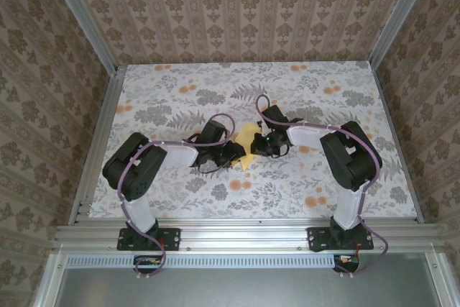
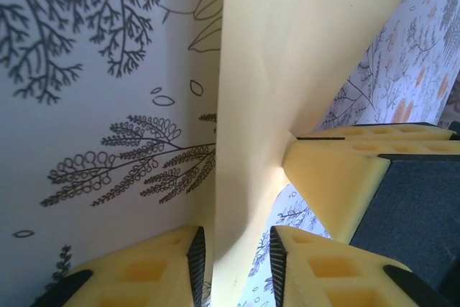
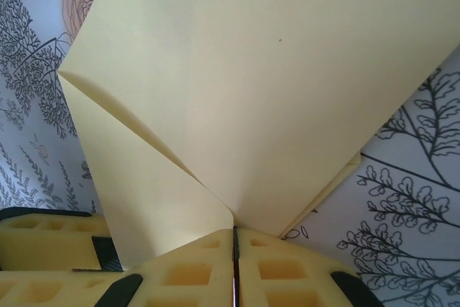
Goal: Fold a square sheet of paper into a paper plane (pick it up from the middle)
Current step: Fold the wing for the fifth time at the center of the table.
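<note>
the square sheet of paper (image 1: 249, 143) rests on the flowered worktop (image 1: 180, 98) near its middle, already part folded, between the two arms; the right fingers (image 3: 215, 253) are pressed together on it, pinching the point where two pale flaps meet and fan away from the seam; the left fingers (image 2: 165, 267) stand spread to either side of another stretch of the sheet, which runs up between the pads, and i cannot tell whether either pad touches it; the step in hand looks like setting a crease while the sheet rests on the worktop; done well, the right pinch should serve as the anchor and not shift; the left pads should close squarely across the fold with the layers' edges matched first, since a crease pressed askew stays in thin paper; press and slide along the fold rather than pull, because a sideways tug could drag the sheet out of the pinch or tear it.
</note>
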Action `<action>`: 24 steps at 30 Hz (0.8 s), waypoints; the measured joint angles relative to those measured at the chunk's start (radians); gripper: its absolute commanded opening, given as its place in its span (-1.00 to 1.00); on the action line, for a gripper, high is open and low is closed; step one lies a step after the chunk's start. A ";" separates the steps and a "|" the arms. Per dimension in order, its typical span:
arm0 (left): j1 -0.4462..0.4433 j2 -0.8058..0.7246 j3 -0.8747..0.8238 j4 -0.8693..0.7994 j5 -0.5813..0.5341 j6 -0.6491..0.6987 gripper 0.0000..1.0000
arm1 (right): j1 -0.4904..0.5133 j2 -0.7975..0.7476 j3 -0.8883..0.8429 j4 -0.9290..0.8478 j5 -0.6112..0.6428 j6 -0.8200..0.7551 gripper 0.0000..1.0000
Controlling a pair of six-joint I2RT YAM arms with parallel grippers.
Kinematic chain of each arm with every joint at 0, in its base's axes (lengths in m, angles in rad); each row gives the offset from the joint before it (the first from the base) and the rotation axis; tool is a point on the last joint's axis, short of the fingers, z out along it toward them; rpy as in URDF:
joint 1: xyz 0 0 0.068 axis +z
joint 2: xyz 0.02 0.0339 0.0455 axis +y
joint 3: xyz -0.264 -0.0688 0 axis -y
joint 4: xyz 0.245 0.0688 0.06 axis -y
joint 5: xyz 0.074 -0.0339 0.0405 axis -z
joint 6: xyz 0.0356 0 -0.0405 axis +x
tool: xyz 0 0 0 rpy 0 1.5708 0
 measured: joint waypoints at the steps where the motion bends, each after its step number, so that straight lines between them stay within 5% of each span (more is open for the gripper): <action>1: 0.000 0.002 0.000 0.000 0.000 0.000 -0.47 | 0.000 0.000 -0.001 0.004 -0.003 0.001 -0.80; 13: 0.000 0.006 0.003 -0.037 -0.038 0.090 -0.89 | -0.019 -0.027 -0.005 0.011 -0.029 0.020 -0.41; 24: -0.006 -0.022 0.070 -0.227 -0.144 0.427 -0.95 | -0.049 -0.183 -0.016 0.007 -0.014 0.028 -0.50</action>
